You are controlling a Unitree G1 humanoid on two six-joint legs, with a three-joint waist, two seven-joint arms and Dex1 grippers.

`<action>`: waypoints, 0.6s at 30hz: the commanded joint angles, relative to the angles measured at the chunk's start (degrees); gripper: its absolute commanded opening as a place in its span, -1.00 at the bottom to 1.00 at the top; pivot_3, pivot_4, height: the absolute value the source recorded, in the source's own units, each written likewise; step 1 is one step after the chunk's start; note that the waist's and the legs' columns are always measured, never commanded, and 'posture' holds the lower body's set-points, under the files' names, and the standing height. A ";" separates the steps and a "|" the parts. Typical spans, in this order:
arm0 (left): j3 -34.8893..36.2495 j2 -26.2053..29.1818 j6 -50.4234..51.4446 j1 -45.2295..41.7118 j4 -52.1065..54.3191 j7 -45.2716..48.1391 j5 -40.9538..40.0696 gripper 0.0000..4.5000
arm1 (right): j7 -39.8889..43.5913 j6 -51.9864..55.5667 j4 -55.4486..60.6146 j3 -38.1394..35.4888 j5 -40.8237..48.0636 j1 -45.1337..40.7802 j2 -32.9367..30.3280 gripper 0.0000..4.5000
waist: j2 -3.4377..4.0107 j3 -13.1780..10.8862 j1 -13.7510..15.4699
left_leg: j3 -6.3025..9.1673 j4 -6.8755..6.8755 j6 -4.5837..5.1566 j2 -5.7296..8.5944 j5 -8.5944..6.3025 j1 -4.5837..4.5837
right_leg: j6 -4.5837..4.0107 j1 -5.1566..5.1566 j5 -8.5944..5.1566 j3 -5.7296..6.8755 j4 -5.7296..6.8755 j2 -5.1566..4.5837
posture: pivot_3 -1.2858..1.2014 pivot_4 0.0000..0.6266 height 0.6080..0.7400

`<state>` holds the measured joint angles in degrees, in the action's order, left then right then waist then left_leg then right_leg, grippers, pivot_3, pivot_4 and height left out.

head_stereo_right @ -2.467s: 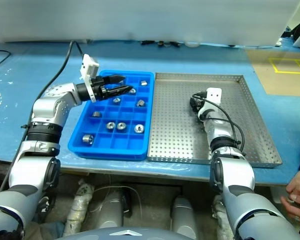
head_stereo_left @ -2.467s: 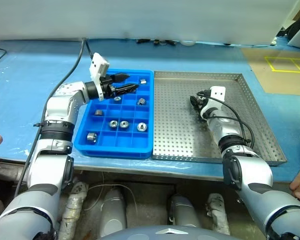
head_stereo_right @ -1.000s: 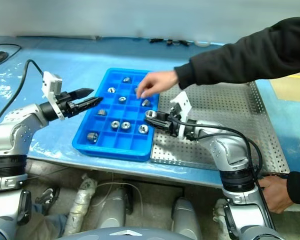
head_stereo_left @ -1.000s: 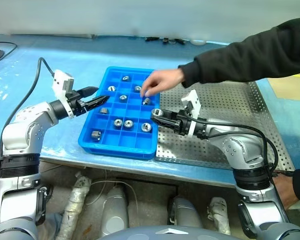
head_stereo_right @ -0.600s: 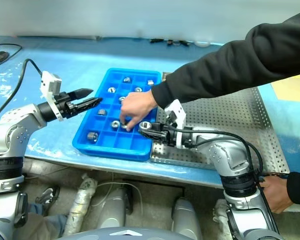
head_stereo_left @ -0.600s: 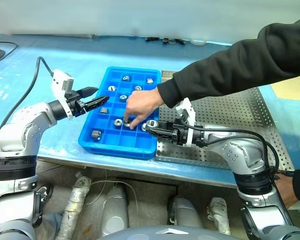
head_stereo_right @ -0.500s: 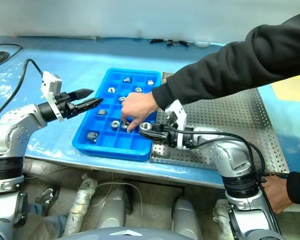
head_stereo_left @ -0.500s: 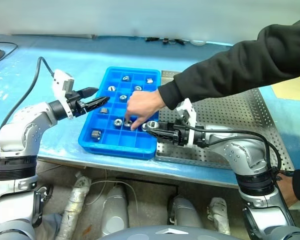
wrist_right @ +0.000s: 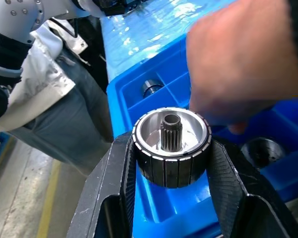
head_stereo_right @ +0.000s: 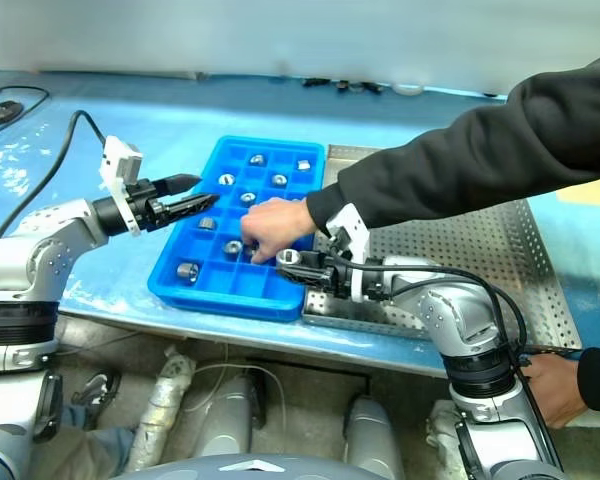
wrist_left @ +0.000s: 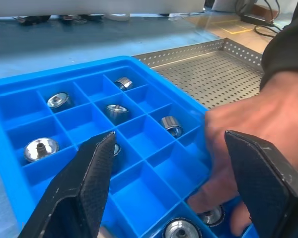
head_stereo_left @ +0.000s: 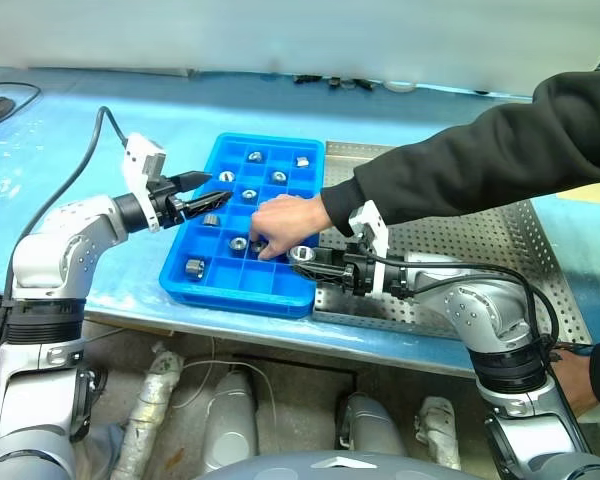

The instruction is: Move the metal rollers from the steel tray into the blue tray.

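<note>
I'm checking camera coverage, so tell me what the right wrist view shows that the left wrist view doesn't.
Right wrist view: the right gripper shut on a metal roller, its toothed centre facing the camera, over the blue tray's edge. Left wrist view: the left gripper open and holding nothing, the far rows of rollers in their compartments, and the steel tray beyond. Both: the blue tray and a person's hand reaching into it.

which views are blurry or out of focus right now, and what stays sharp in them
Right wrist view: the person's hand is blurred, the metal roller between the fingers sharp. Left wrist view: the hand is soft, the blue tray crisp.
</note>
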<state>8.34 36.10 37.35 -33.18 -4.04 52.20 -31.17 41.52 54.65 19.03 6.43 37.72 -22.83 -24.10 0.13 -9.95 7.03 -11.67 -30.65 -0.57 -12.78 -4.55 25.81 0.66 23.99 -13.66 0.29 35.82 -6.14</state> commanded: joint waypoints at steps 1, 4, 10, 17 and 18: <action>0.10 -0.22 -2.09 -2.12 -0.60 0.68 0.20 0.65 | 0.20 -1.13 2.44 -1.30 0.91 0.01 -0.66 -0.26 | 0.00 0.00 -0.03 | 0.00 0.00 0.00 0.00 0.00 0.00 | 0.01 0.00 0.00 0.00 0.00 0.00 | 0.01 -0.52 1.00; -0.55 -0.94 -3.34 -3.19 -2.20 1.30 0.51 0.65 | 0.24 -1.40 2.29 -1.90 0.96 -0.40 -1.30 -0.26 | 0.00 0.00 -0.03 | 0.00 -0.01 0.00 0.00 0.01 0.00 | 0.01 0.00 0.01 -0.01 0.00 0.00 | 0.00 -0.52 1.00; -1.08 -1.74 -5.02 -5.05 -4.60 1.92 1.27 0.65 | -0.28 -1.50 2.15 -1.74 0.99 -1.33 -1.10 -0.26 | -0.01 0.01 -0.13 | 0.00 -0.02 0.00 -0.02 0.01 0.00 | 0.02 0.00 0.02 -0.01 0.02 0.02 | -0.01 -0.52 1.00; -1.65 -2.39 -6.38 -5.72 -6.37 2.71 1.84 0.65 | 0.14 -0.86 3.83 -1.94 1.70 0.51 -2.91 -0.26 | -0.01 0.01 -0.10 | 0.00 -0.08 0.01 0.00 0.01 0.01 | 0.02 -0.03 0.02 -0.01 0.02 0.01 | -0.03 -0.52 1.00; -1.73 -2.50 -6.52 -5.81 -6.56 2.77 1.91 0.65 | 0.01 -1.03 3.81 -1.98 1.63 0.65 -3.02 -0.26 | -0.01 0.01 -0.11 | 0.01 -0.08 0.01 -0.01 0.01 0.00 | 0.02 -0.03 0.02 -0.01 0.03 0.01 | -0.03 -0.52 1.00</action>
<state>6.27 33.34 31.99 -37.57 -11.16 54.53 -29.40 41.24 54.27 20.54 5.71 38.22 -22.25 -26.84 0.12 -9.94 6.92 -11.66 -30.75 -0.56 -12.80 -4.54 25.81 0.68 23.96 -13.64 0.28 35.87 -6.13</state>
